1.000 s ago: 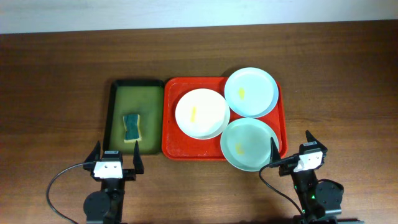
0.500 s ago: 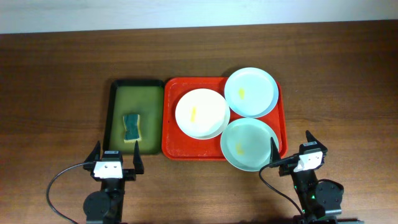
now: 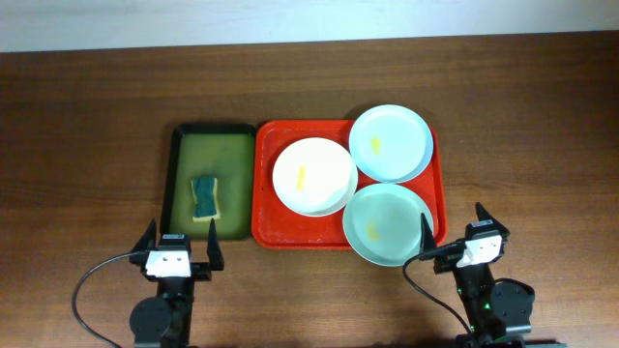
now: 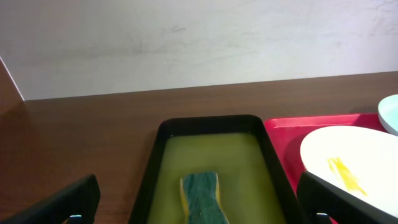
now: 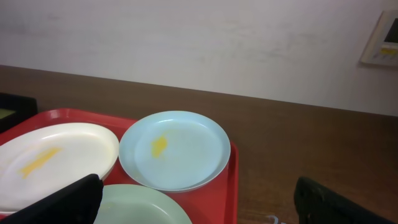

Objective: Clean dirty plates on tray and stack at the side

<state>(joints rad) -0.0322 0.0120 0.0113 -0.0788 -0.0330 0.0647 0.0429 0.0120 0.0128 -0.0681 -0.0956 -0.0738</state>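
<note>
Nothing of the job looks done yet. At the left, the sponge (image 3: 204, 197) lies untouched in the green tray (image 3: 180, 145), on its yellowish-green floor, which may be liquid; I cannot tell. Just right of it, nearly touching, sits the red tray (image 3: 266, 208) with all three dishes on it. The white plate (image 3: 312, 177) is on its left half. The blue plate (image 3: 390, 143) fills the far right corner. The green plate (image 3: 389, 224) sits in the near right corner, its rim hanging over the red tray's edge. Their rims touch or overlap where they meet. Each carries a yellow smear (image 3: 302, 178), so by my reading all three need wiping, and no stack has been started on the table (image 3: 87, 126) to either side.

The left gripper (image 3: 181, 246) is held up at the near edge, just short of the green tray and pointing at the sponge. Its fingers are spread wide with nothing between them. The right gripper (image 3: 453, 224) sits at the near right, its inner finger just beside the green plate's rim, aimed toward the blue plate. Its fingers are likewise spread wide and hold nothing.
</note>
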